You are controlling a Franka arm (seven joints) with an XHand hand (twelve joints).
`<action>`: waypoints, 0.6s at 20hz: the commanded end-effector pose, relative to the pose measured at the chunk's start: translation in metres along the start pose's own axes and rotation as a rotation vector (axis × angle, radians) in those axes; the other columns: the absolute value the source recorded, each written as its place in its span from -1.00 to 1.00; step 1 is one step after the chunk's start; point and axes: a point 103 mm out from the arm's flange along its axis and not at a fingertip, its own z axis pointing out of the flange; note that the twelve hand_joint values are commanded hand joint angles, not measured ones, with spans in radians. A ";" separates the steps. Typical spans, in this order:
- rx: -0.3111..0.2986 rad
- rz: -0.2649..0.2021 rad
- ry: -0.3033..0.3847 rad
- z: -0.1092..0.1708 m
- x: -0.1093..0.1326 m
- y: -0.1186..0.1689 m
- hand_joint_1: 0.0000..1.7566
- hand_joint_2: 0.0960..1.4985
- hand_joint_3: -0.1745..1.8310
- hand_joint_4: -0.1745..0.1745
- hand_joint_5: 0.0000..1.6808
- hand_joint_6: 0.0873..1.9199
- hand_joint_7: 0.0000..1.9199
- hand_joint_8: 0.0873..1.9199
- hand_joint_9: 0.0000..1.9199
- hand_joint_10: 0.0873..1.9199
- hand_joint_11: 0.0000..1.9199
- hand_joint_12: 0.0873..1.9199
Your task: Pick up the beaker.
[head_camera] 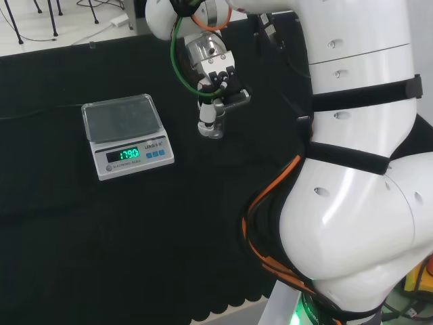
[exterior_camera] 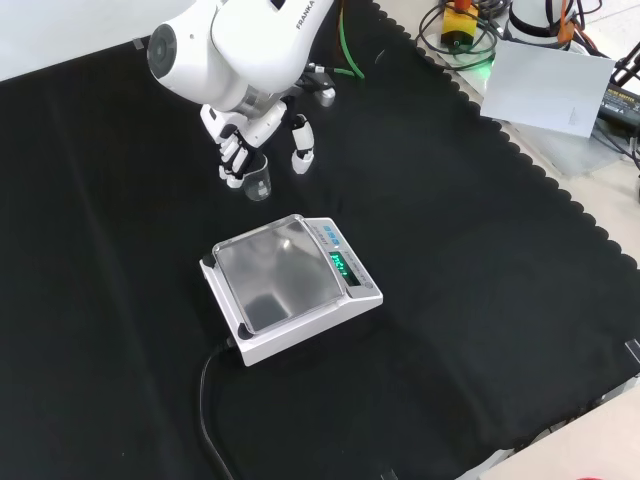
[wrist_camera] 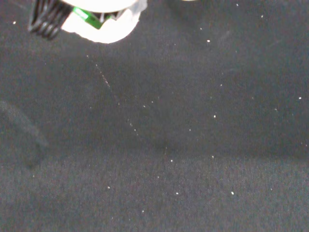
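Beaker [exterior_camera: 259, 181], small and clear, upright on the black cloth [exterior_camera: 480, 250], just beyond the scale's [exterior_camera: 290, 285] far left corner in the front view. Left to right there: fingers [exterior_camera: 232, 160] down at the beaker's left side, beaker, then the thumb [exterior_camera: 303, 150] apart on its right. Hand [head_camera: 215, 101] open (nothing clamped), straddling the glass. Seen from the head view, right of the scale.

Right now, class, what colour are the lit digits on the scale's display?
Green, on the scale; the head view shows its display best.
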 end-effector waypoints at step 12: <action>0.013 -0.022 0.031 0.005 0.007 0.014 0.20 -0.33 -0.15 -0.33 -0.51 -1.00 -0.90 -0.28 -0.63 -0.16 -0.76 0.44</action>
